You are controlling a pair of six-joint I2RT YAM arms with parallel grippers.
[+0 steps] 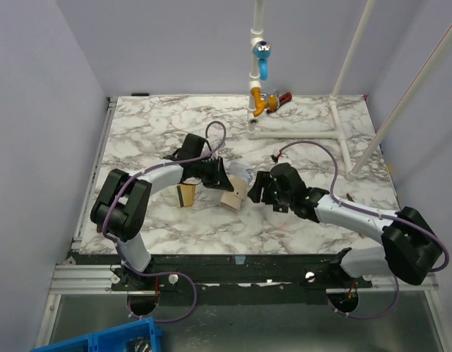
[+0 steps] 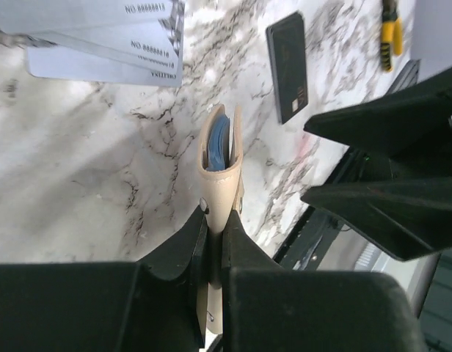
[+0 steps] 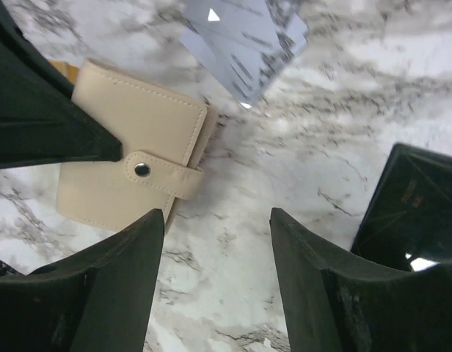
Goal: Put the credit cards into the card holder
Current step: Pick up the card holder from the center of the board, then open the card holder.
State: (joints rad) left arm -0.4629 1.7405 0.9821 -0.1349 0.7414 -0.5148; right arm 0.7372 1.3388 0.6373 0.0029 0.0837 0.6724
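The left gripper (image 2: 215, 238) is clamped on one end of the card holder (image 2: 220, 165), which stands on edge, long axis pointing away from the jaws toward the pale cards (image 2: 108, 44). The right gripper (image 3: 215, 220) hangs wide and empty between the holder and the black card (image 3: 409, 205) — by this layout, the arm better placed to fetch a card.

Top camera looked down from behind over the whole marble table (image 1: 299, 139), wrist cameras sat close above it, all three shared the card holder (image 1: 232, 196)
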